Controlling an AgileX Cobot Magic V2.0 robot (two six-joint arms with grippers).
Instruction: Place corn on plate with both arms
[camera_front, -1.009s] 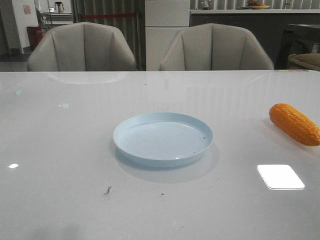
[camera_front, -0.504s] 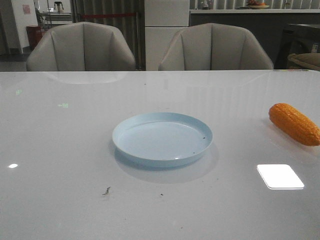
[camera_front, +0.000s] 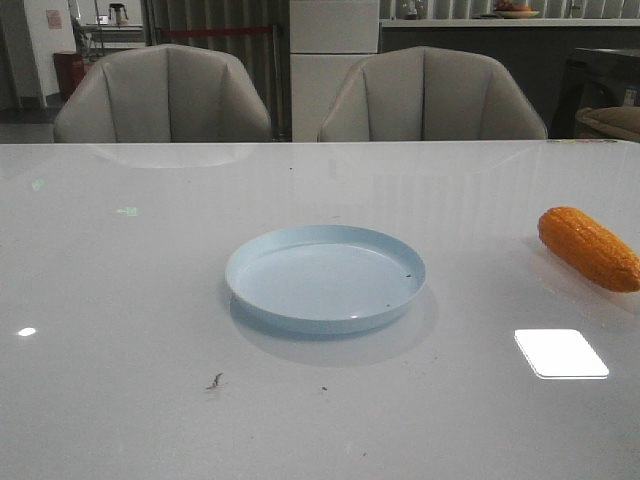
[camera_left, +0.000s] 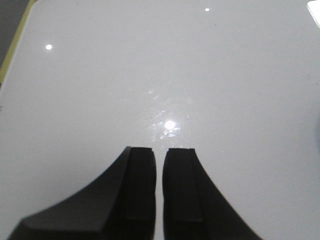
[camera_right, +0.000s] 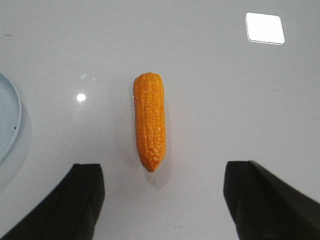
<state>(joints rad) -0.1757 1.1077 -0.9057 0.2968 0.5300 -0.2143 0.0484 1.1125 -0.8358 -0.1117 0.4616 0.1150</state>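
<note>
Corn (camera_front: 588, 247) lies on the table (camera_front: 120, 300) at the far right of the front view, well apart from the plate (camera_front: 325, 277), which sits empty at centre. Nothing is grasped yet.

Right gripper (camera_right: 162, 200): jaws spread wide, the cob (camera_right: 150, 127) lying lengthwise between and ahead of them. Your fingers would close across its width, which is the grip you want. Left gripper (camera_left: 160, 172): fingers together, nothing between them, only bare tabletop in its view.

Risks as I judge them:
- The cob is glossy, rounded and tapered (likely slick). If you close near the narrow tip it may squirt out or roll.
- The tabletop is smooth; a nudge on descent could send the corn toward the right edge.
- A handover between arms adds a second chance of dropping it.
</note>
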